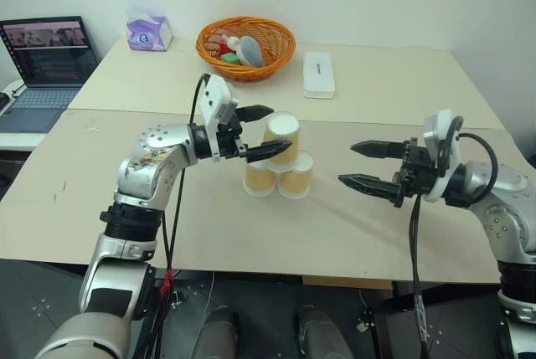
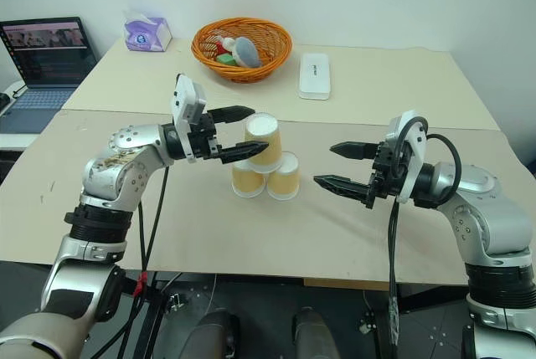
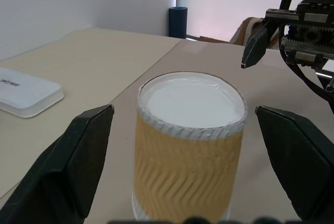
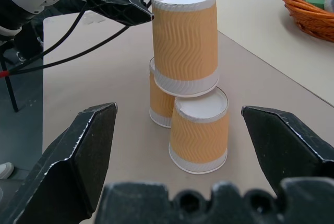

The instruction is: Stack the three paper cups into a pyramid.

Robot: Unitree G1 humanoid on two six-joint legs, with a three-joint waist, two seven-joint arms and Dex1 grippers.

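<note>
Now: top cup (image 1: pixel 282 138) on two base cups (image 1: pixel 277 176) | left gripper (image 1: pixel 259 131) released around it, steadying placement | right gripper (image 1: pixel 367 166) unclenched, empty

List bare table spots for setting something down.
Free: the front strip of the table before the cups, and the far-right stretch beyond the white case. Crowded: around the cups, between left pincer and right pincer.

No lettering can be read anywhere. The flat white rectangular plastic case (image 3: pixel 23 95) on the counter carries a small dark mark near one end, too small to make out. The purple tissue box (image 1: pixel 148 33) has printing too blurred to read, and the open dark laptop's screen (image 1: pixel 48 48) shows only indistinct pictures.
</note>
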